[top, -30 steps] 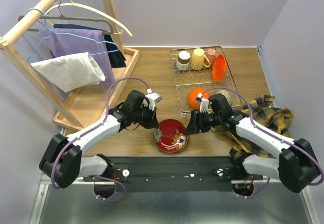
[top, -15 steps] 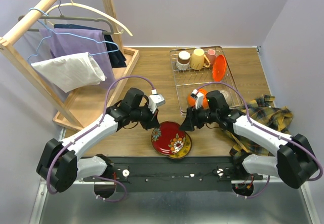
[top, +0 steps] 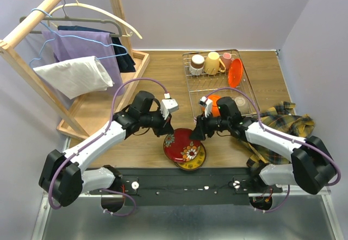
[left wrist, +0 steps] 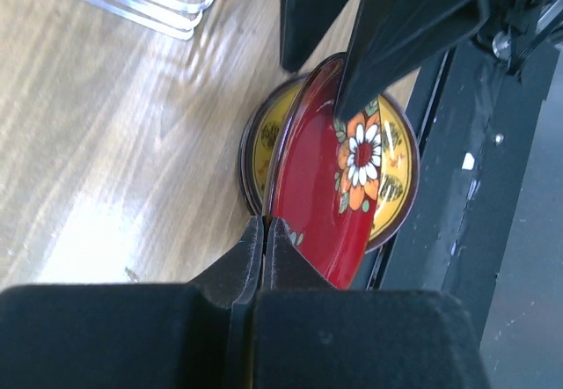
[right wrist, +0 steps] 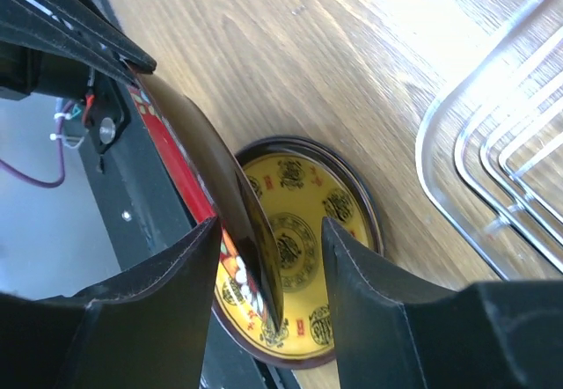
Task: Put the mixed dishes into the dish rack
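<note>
A red flowered plate [top: 182, 144] is tipped up on edge over a yellow plate [top: 194, 162] near the table's front edge. My left gripper [top: 167, 130] is shut on the red plate's [left wrist: 314, 187] left rim, fingers [left wrist: 251, 246] pinched tight. My right gripper [top: 197, 132] is open, its jaws straddling the red plate's dark underside [right wrist: 230, 188] with a gap on each side; the gripper [right wrist: 268, 270] hovers over the yellow plate [right wrist: 303, 222]. The dish rack [top: 191, 90] stands behind, holding three mugs [top: 212, 63] and an orange bowl [top: 235, 73]. Another orange bowl [top: 212, 105] is partly hidden by my right arm.
A plaid cloth [top: 285, 121] lies at the right under my right arm. A wooden clothes rack with hanging garments [top: 76, 71] and its tray [top: 100, 109] fills the left. The rack's wire corner [right wrist: 493, 165] is close to my right gripper. The black table edge [left wrist: 457, 222] lies right beside the plates.
The left gripper has raised the red plate's rim, tilting it and uncovering the yellow plate. The right gripper has moved left onto the plate's opposite edge, jaws narrowing a little.
</note>
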Tool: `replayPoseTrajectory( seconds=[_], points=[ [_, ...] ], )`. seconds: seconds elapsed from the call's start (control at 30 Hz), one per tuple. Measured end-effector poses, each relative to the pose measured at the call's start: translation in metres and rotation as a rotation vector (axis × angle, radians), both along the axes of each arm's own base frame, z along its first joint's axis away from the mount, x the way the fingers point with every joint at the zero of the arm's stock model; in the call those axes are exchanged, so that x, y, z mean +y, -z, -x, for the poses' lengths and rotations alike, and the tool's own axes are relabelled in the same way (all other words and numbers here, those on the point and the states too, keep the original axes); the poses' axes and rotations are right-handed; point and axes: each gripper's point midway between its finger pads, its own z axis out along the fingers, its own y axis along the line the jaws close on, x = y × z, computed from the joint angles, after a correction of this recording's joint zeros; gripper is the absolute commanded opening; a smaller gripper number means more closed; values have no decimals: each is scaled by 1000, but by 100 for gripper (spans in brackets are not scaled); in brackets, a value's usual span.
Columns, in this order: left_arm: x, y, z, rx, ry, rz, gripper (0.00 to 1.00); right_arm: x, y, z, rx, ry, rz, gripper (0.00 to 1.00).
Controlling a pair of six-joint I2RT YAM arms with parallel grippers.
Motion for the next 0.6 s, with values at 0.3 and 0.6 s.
replayPoseTrajectory(
  seconds=[0.3, 0.6],
  points=[
    [-9, -18, -2, -14, 17, 56, 0, 14, -12, 1, -2, -52, -72, 1],
    [6, -26, -38, -138, -166, -22, 50, 15, -39, -6, -48, -117, 0, 0]
  ],
)
